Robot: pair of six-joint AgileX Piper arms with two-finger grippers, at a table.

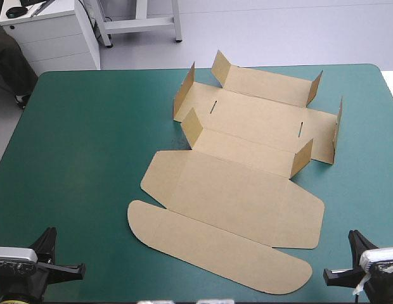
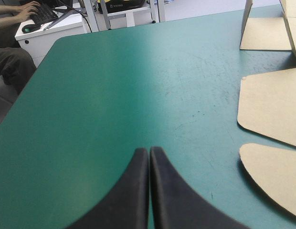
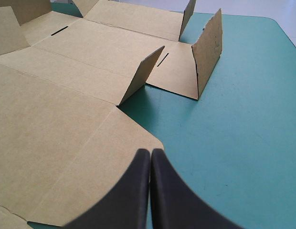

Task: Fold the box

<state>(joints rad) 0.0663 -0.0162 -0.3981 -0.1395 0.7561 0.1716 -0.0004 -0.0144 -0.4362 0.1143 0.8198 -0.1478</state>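
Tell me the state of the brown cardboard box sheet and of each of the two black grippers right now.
Brown cardboard box: unfolded on the teal-green table cover, main panels flat, small side flaps standing up, nothing tucked, not held.
Left black fin-fingered gripper: shut, empty, over bare cover beside the box.
Right black fin-fingered gripper: shut, empty, near the box's right corner.

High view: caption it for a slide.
Box lies flat on table, end flaps raised; left gripper and right gripper shut at near edge.
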